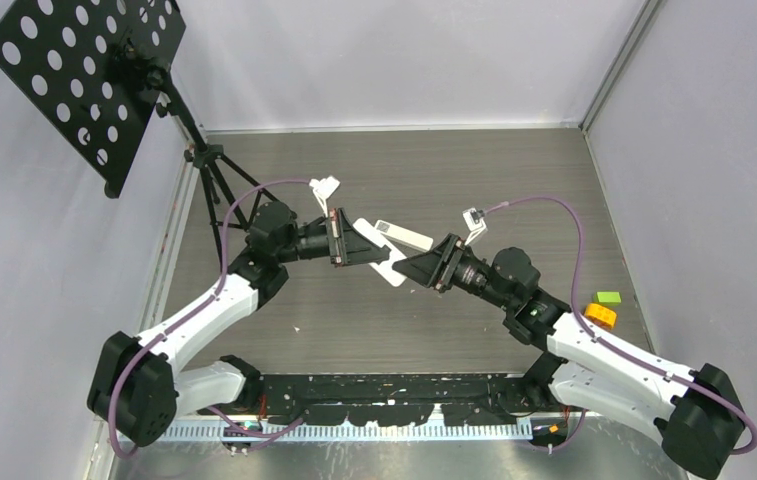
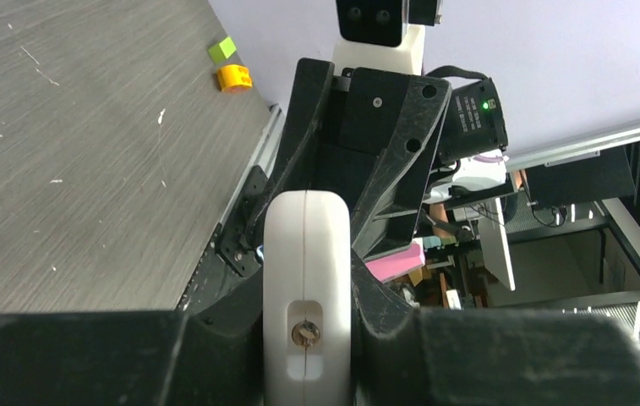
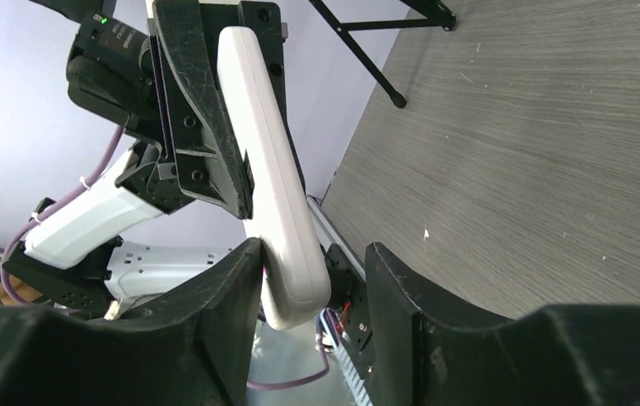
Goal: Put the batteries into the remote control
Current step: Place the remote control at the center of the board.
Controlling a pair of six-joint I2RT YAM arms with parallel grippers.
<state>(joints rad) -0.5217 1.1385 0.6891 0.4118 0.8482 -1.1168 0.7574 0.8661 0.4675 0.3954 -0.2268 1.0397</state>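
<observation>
As we judge it, the main risk is the remote control [image 3: 274, 169] twisting in its grip or dropping. It hangs in the air above the middle of the table [image 1: 374, 170] and is carried from the left side alone. The left claw [image 2: 308, 326] pinches it on two opposite sides, so a push or tug from the right could pivot the body in that pinch or slide it out. On the right, there is slack around the remote's rounded lower end. A closing move that arrives off-line would therefore shove the body sideways instead of clamping it.

We see no batteries in any view, and we cannot tell whether the compartment is open. Loading looks some way off, and handling the remote blind adds to the risk.

The left claw is closed firmly on the remote control, with both dark fingers tight against it. The right claw [image 3: 312, 262] stands partly open around the remote's lower end. One finger touches or nearly touches it, while a clear gap shows at the other finger, so this claw has hold of nothing.

Near the right edge of the table, close beside the right forearm, sit an orange-yellow block [image 1: 601, 316] and a green block [image 1: 609, 297].
</observation>
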